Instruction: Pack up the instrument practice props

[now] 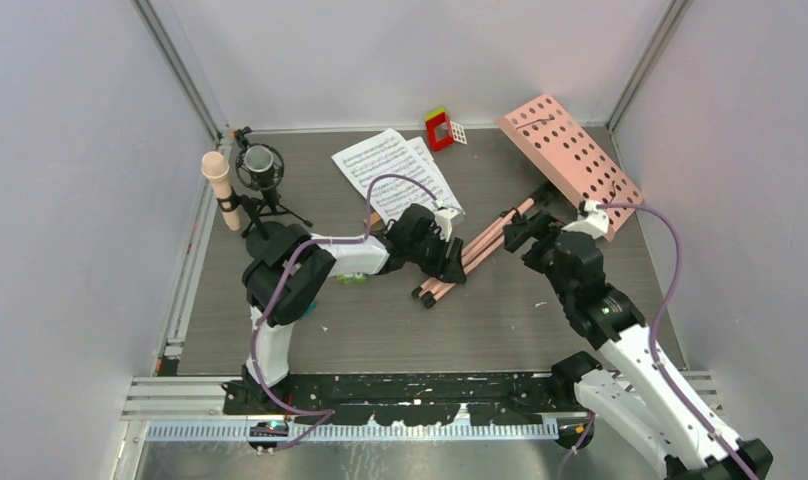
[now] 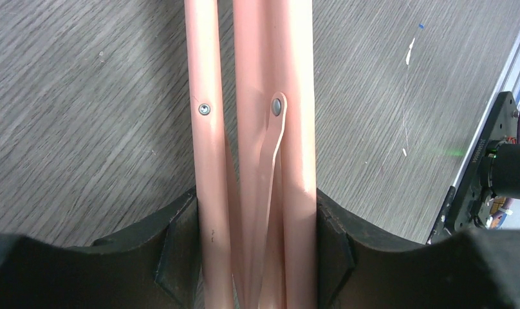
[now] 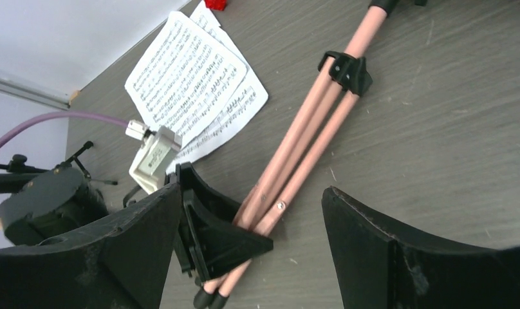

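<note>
The pink music stand lies folded on the table, its perforated desk (image 1: 570,160) at the back right and its bundled legs (image 1: 480,245) running toward the middle. My left gripper (image 1: 448,262) is opening around those legs (image 2: 257,129), its fingers on either side of the outer tubes (image 2: 256,257). My right gripper (image 1: 525,238) hovers open over the stand's upper shaft, nothing between its fingers (image 3: 251,206). The legs (image 3: 309,122) lie on the table beyond it. White sheet-music pages (image 1: 395,170) (image 3: 193,90) lie behind the left gripper. The beige-pink microphone (image 1: 220,185) stands at the far left.
A black microphone on a small tripod (image 1: 260,168) stands next to the beige-pink one. A red, yellow and green toy block (image 1: 438,128) sits by the back wall. A small green piece (image 1: 352,278) lies under the left arm. Walls enclose the table on three sides.
</note>
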